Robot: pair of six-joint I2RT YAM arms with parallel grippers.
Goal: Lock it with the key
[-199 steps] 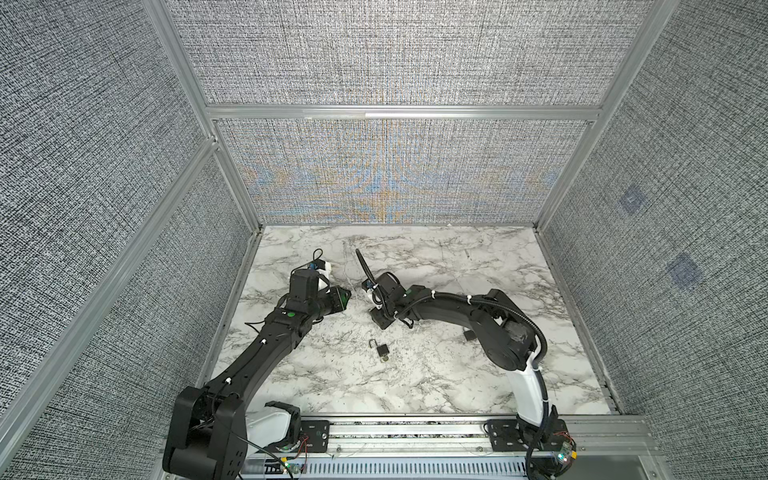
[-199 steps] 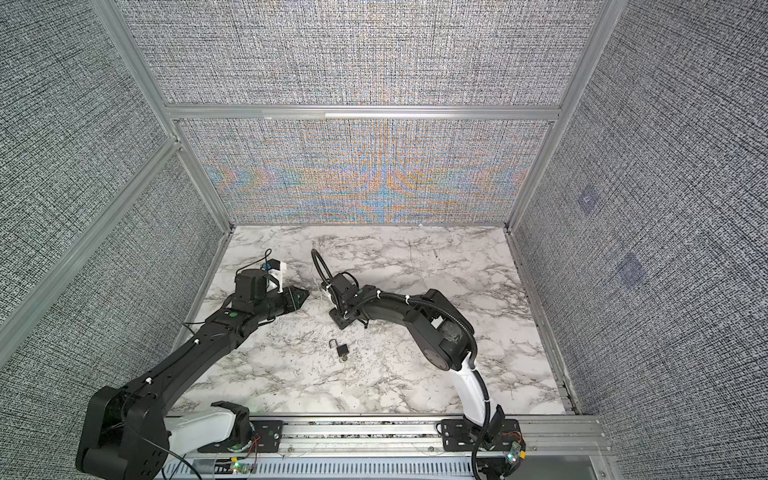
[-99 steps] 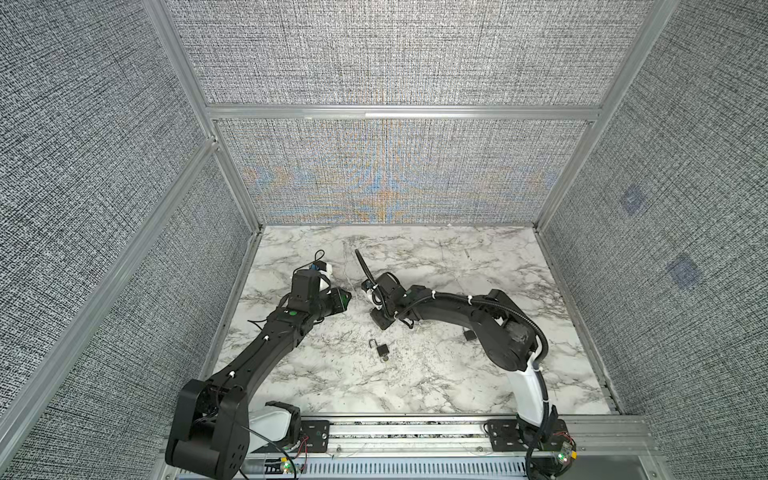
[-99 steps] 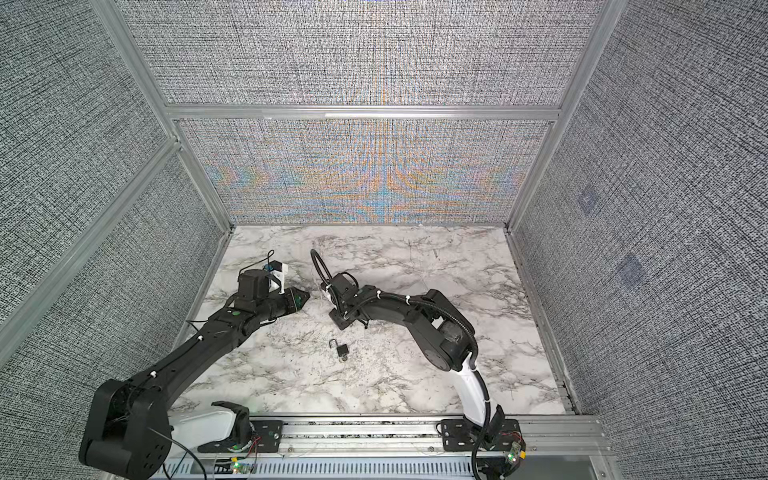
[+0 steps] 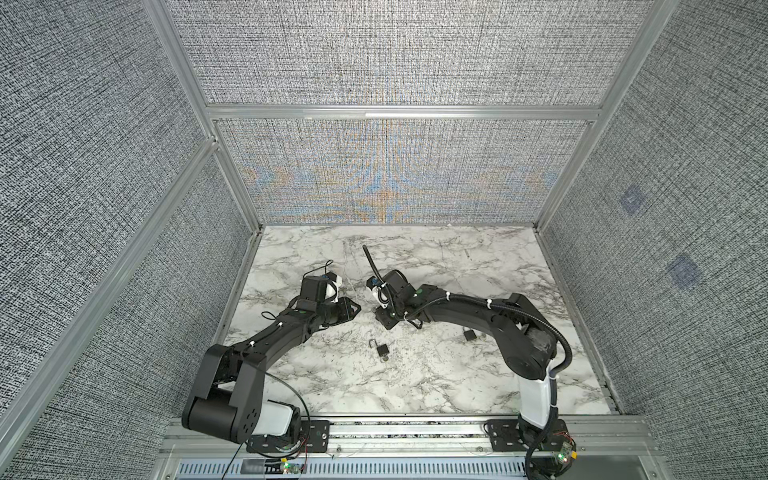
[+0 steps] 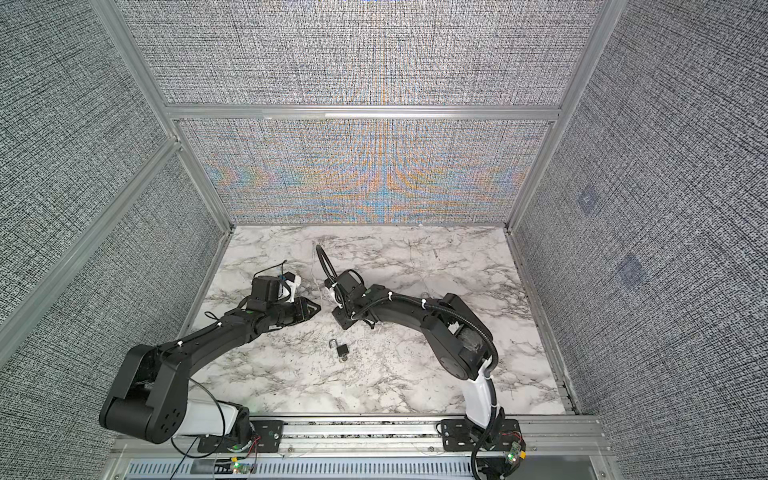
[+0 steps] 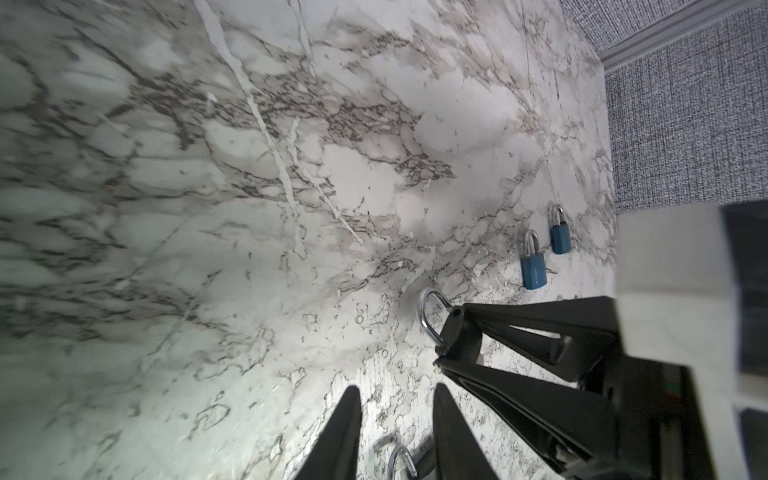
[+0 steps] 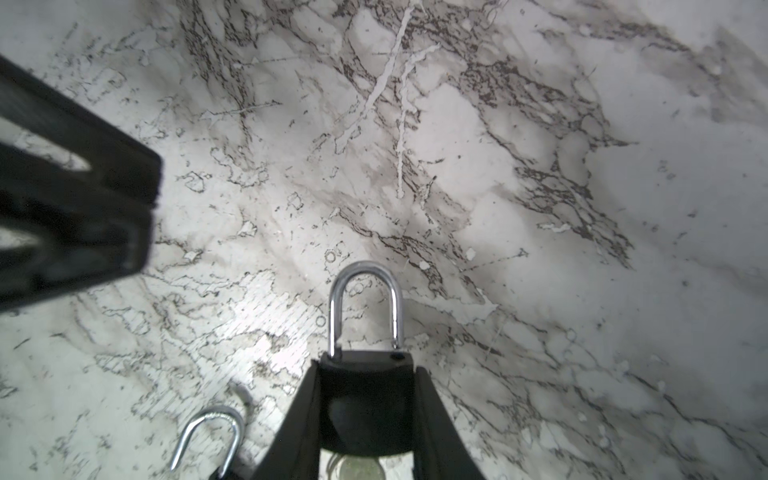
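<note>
Right gripper (image 8: 365, 368): clamped on the body of a small black padlock with a chrome shackle (image 8: 365, 399), one finger on each side face.
- Shackle (image 8: 334, 311) points away from the wrist. One leg sits in the body; the other leg's tip stands just above its hole, so it is unlatched.
- A pale round metal piece shows under the body, between the fingers. Cannot tell whether it is the key.
- Held just above the white, grey-veined marble worktop (image 5: 415, 395), near its middle.

Left gripper (image 7: 397, 390): fingers a little apart, nothing seen between them. It sits near the right gripper, tips facing it, not touching.

A second black padlock (image 5: 382, 348) lies flat on the worktop, between the grippers and the front edge. Its shackle reads as an open hook in the right wrist view.

Two blue padlocks (image 7: 533, 266) lie just beside each other, shackles up in the left wrist view, well apart from the grippers.

Lettering on the bodies: too blurred to read.
</note>
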